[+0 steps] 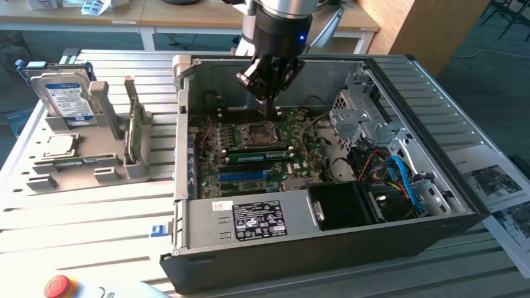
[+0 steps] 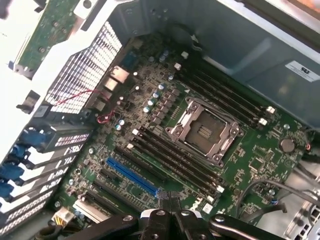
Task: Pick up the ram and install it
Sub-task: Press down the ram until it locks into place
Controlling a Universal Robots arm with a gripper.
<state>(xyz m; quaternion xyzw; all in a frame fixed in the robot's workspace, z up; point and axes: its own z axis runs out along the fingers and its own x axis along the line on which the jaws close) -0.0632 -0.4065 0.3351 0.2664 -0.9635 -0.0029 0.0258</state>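
Observation:
The ram (image 1: 135, 133) is a thin green stick standing on edge in a grey holder (image 1: 83, 164) on the table, outside the open computer case (image 1: 331, 248), at the exterior view's left. A green board (image 2: 50, 30) beyond the case's grille wall is a wider card, not the same stick. My gripper (image 1: 267, 112) hangs inside the case above the motherboard, over the far side of the CPU socket (image 1: 254, 133). Its fingers (image 2: 162, 217) are shut together with nothing between them. Black memory slots (image 2: 175, 160) run beside the socket (image 2: 202, 132).
A blue-labelled hard drive (image 1: 66, 93) stands in the holder behind the ram. Inside the case are a blue slot strip (image 2: 132, 177), the power supply (image 1: 248, 220), drive cages and cables (image 1: 398, 174). A red button (image 1: 58, 285) sits at the front; papers (image 1: 497, 186) lie at the right.

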